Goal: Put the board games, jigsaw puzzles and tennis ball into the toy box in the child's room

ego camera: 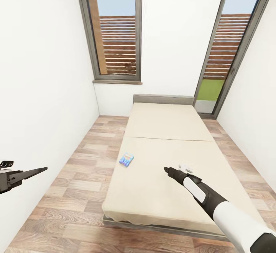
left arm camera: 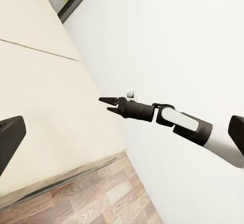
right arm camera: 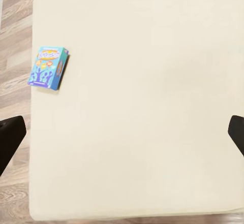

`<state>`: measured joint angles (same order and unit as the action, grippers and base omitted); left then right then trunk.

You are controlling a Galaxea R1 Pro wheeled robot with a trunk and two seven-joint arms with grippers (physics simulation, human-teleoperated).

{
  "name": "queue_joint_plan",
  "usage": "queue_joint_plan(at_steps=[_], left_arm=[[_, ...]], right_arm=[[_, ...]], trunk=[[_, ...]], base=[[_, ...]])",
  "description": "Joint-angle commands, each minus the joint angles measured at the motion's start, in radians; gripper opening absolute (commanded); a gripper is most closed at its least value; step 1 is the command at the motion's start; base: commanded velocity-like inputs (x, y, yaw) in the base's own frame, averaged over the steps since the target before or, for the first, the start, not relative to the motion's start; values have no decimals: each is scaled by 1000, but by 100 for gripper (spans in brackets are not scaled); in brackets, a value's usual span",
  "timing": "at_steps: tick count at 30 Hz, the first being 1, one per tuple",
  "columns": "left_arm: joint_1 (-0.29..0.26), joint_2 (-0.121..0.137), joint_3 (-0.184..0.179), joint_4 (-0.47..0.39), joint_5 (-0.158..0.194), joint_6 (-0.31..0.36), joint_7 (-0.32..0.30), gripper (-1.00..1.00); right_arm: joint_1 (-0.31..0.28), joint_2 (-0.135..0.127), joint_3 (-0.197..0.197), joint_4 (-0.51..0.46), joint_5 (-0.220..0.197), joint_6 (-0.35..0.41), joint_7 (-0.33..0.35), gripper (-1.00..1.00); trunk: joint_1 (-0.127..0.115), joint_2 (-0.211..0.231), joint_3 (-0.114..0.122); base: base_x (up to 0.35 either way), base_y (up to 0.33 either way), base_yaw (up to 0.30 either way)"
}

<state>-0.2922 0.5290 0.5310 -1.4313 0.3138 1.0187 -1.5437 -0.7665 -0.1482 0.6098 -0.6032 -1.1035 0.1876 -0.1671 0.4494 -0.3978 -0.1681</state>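
The bed (ego camera: 168, 157) stood lengthwise under the two tall windows (ego camera: 117, 29), its grey headboard (ego camera: 163, 99) against the far white wall and its beige mattress bare but for one toy. That toy, the small blue board game (ego camera: 126, 159), lay flat on the mattress close to the bed's left edge, just beside the wood plank floor (ego camera: 76, 176); in the right wrist view the same blue box (right arm camera: 48, 67) sat near the mattress edge.

The right pincer (ego camera: 167, 170) hung above the bed, near its foot and well apart from the blue game, its two dark fingers wide open and holding nothing; the left wrist view showed that pincer (left arm camera: 108, 105) with both tips separated. The left pincer (ego camera: 43, 168) was off the bed's left side, above the floor near the wall, and whether it was open or closed could not be told.
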Motion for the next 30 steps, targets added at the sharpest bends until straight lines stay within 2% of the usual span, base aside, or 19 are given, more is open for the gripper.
queue_joint_plan(at_steps=[1, 21, 30], left_arm=[[-1, 0, 0, 0, -1, 11, -4, 100], [-1, 0, 1, -1, -1, 11, -5, 100], [-1, 0, 1, 0, -1, 11, -4, 100]], right_arm=[[-2, -1, 7, -3, -7, 1, -9, 100], [-1, -1, 7, -3, -7, 0, -9, 100], [-1, 1, 9, -4, -6, -7, -9, 100]], trunk=[[1, -2, -2], [1, -2, -2], [1, -2, 7]], base=[[0, 82, -2], [3, 19, -2], [172, 170, -103]])
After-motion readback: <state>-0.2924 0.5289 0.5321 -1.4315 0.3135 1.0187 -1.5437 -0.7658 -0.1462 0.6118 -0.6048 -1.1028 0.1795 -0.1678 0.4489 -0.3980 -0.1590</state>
